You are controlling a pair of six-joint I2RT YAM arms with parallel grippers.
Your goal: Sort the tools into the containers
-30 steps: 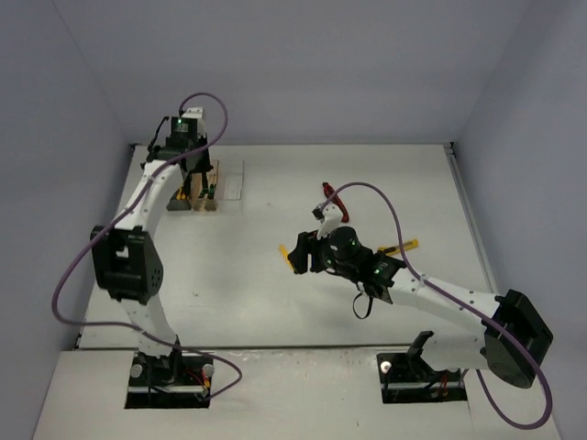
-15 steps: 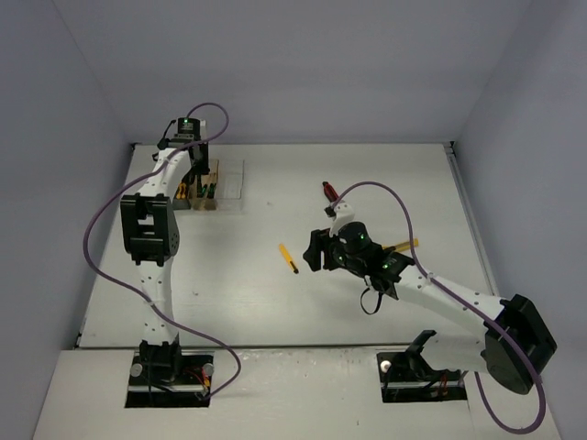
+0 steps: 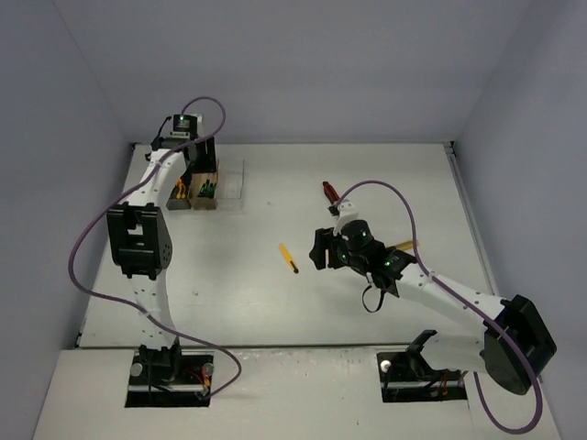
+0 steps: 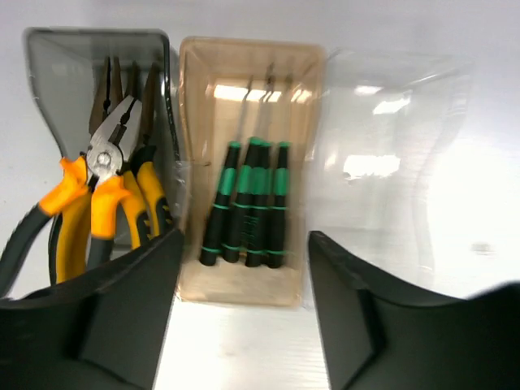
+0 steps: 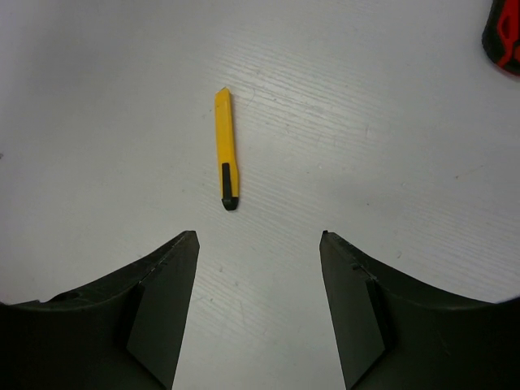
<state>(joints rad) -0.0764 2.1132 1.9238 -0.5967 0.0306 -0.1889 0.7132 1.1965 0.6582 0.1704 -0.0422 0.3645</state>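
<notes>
white table (image 3: 257, 307) (faintly streaked) | lilac walls (image 3: 275, 64) | left gripper (image 4: 244, 244) spread, empty | right gripper (image 5: 258, 240) spread, empty

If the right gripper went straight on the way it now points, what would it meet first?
Probably the yellow utility knife, lying just ahead of the open right gripper; depth is unclear, so bare table might come first.

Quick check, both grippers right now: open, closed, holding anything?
Left gripper: open, empty, at the amber bin.
Right gripper: open, empty, above the yellow utility knife.
</notes>
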